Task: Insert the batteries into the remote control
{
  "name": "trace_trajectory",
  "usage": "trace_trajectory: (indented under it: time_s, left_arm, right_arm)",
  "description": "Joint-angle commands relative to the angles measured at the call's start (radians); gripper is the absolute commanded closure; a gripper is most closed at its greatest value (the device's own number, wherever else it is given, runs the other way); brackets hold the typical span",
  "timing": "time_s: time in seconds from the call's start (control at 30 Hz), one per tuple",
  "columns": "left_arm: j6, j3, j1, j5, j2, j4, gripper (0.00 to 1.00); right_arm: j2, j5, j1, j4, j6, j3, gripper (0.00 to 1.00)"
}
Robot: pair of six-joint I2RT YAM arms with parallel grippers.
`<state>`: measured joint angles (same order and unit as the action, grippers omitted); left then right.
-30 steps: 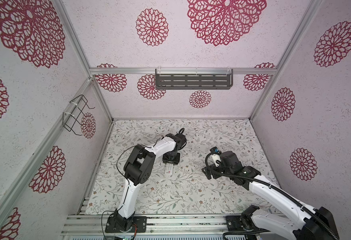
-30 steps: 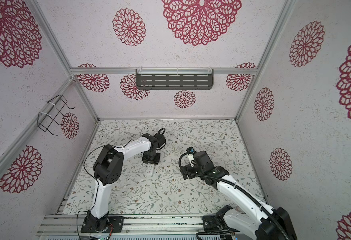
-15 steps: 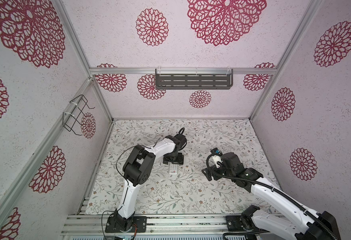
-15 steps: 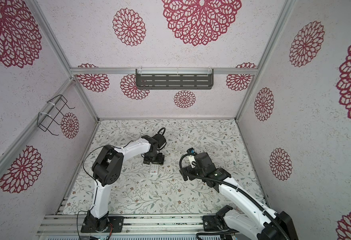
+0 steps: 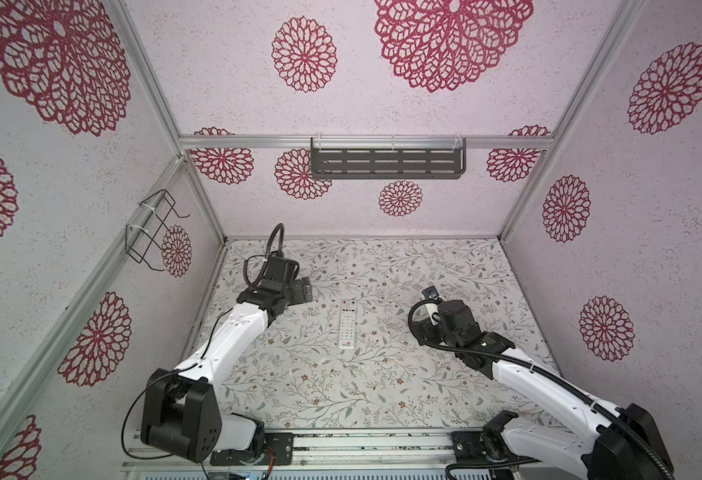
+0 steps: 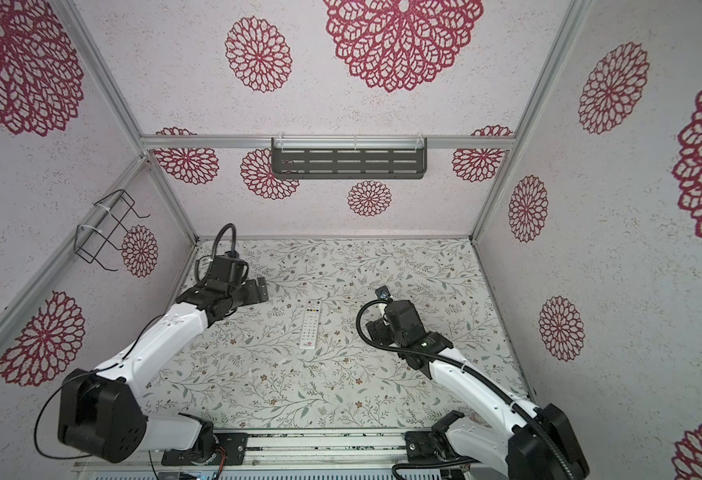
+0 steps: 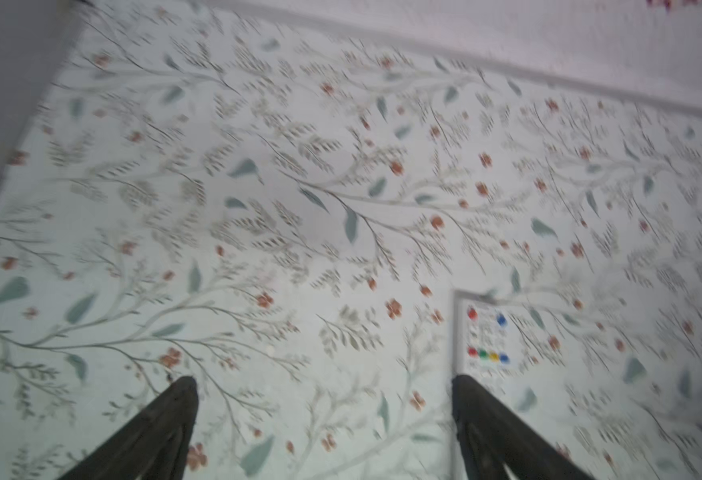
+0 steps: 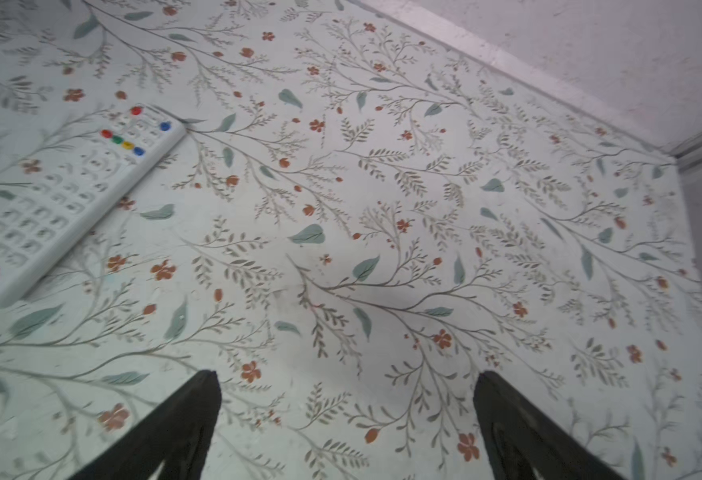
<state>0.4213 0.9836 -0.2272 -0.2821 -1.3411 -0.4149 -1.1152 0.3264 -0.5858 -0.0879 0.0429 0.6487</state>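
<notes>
The remote control [image 5: 348, 324] [image 6: 311, 324] lies flat on the flowered table with its button face up, coloured buttons toward the back wall. My left gripper [image 5: 304, 290] [image 6: 259, 290] hangs open to the left of its far end. In the left wrist view the remote control [image 7: 486, 336] shows just past one fingertip, and nothing sits between the fingers of the left gripper [image 7: 324, 380]. My right gripper [image 8: 345, 382] is open over bare table, with the remote control [image 8: 62, 195] off to its side. The right arm [image 5: 457, 328] stands right of the remote. The batteries are out of view.
A dark slotted shelf [image 5: 386, 164] hangs on the back wall and a wire basket [image 5: 152, 230] on the left wall. A metal rail [image 5: 366, 440] with both arm bases runs along the table's front edge. Walls close in the table on three sides.
The left gripper has opened wide and drawn back to the left, off the remote. The remote now lies bare on the table. The right arm has barely moved.
</notes>
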Motion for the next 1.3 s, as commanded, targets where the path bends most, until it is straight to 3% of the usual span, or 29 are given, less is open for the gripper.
trace_trajectory:
  time_s: [0.0, 0.17, 0.3, 0.4, 0.43, 0.53, 0.57, 0.73, 0.83, 0.97, 1.27]
  left_arm:
    - [-0.108, -0.145, 0.07, -0.185, 0.05, 0.262, 0.02]
    - [-0.164, -0.354, 0.205, -0.187, 0.082, 0.547, 0.03]
    - [-0.212, -0.491, 0.299, -0.112, 0.055, 0.801, 0.03]
    - [-0.19, -0.545, 0.38, 0.017, 0.005, 0.979, 0.02]
    - [-0.186, -0.534, 0.395, 0.049, 0.0, 0.963, 0.03]
    - [-0.189, -0.565, 0.415, 0.121, -0.043, 1.13, 0.03]
    - [-0.211, -0.578, 0.416, 0.143, -0.054, 1.168, 0.03]
    - [-0.217, -0.654, 0.418, 0.149, -0.232, 1.512, 0.03]
    - [-0.212, -0.612, 0.415, 0.171, -0.199, 1.368, 0.03]
    - [-0.259, -0.587, 0.365, 0.082, -0.212, 1.34, 0.02]
    - [-0.305, -0.577, 0.324, 0.034, -0.221, 1.34, 0.03]
  right_arm:
    - [-0.045, 0.21, 0.027, 0.235, 0.118, -0.039, 0.01]
    - [-0.171, 0.173, 0.141, 0.489, 0.137, -0.129, 0.01]
    - [-0.286, 0.123, 0.233, 0.67, 0.158, -0.175, 0.01]
    - [-0.334, 0.085, 0.288, 0.888, 0.167, -0.248, 0.01]
    - [-0.341, 0.06, 0.307, 0.955, 0.164, -0.27, 0.01]
    - [-0.347, -0.018, 0.373, 1.106, 0.137, -0.325, 0.01]
    - [-0.345, -0.049, 0.408, 1.09, 0.103, -0.321, 0.01]
    - [-0.346, -0.193, 0.528, 1.199, 0.004, -0.382, 0.01]
    - [-0.431, -0.184, 0.548, 1.424, -0.027, -0.461, 0.01]
    - [-0.418, -0.125, 0.57, 1.27, -0.073, -0.386, 0.01]
    - [-0.415, -0.121, 0.567, 1.276, -0.069, -0.393, 0.01]
